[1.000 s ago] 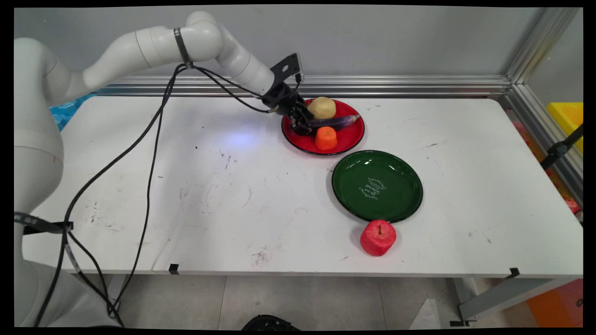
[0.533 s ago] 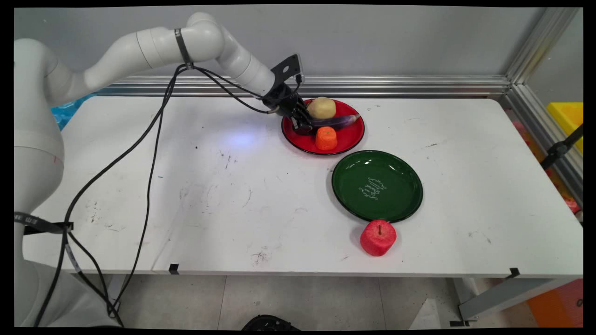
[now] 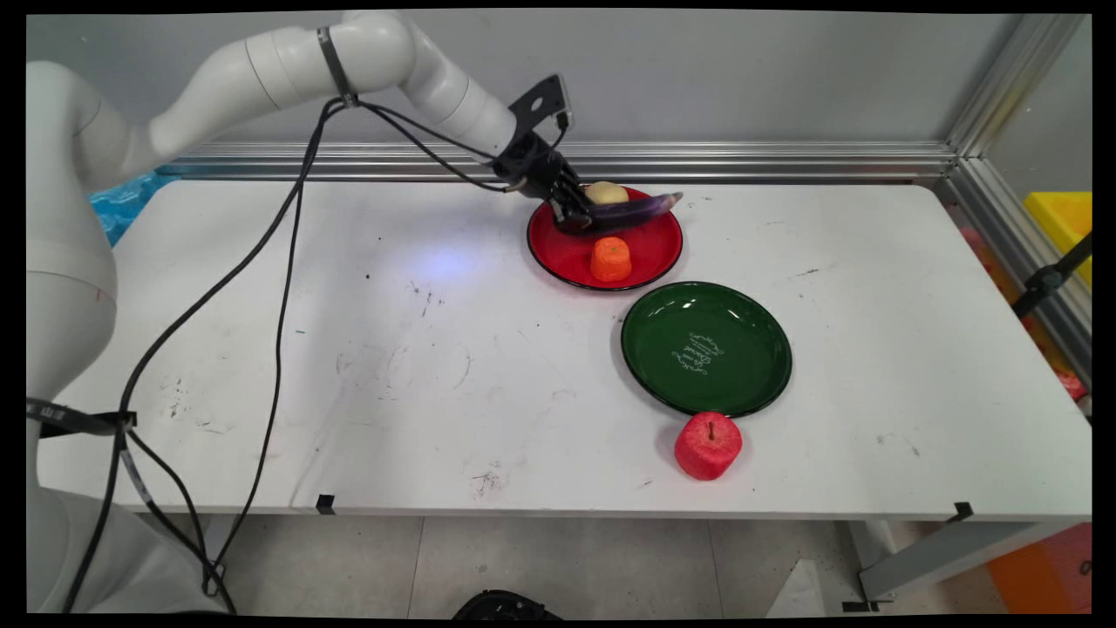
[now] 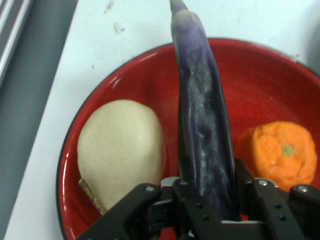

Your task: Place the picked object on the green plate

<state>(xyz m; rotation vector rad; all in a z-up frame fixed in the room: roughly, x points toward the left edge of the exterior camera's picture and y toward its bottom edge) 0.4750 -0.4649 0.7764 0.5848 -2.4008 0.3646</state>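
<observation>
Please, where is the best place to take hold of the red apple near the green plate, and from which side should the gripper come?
Probably from straight above, closing across the middle of the red apple. It stands upright on the table with its stem on top, and its sides look rounded. The green plate sits right behind it, so the fingers would better close left to right, where the table is free.

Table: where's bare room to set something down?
Green plate is bare. Wide bare table left of both plates, and more right of them. Crowded: red plate holds potato and orange, with the gripper holding the eggplant above it.
</observation>
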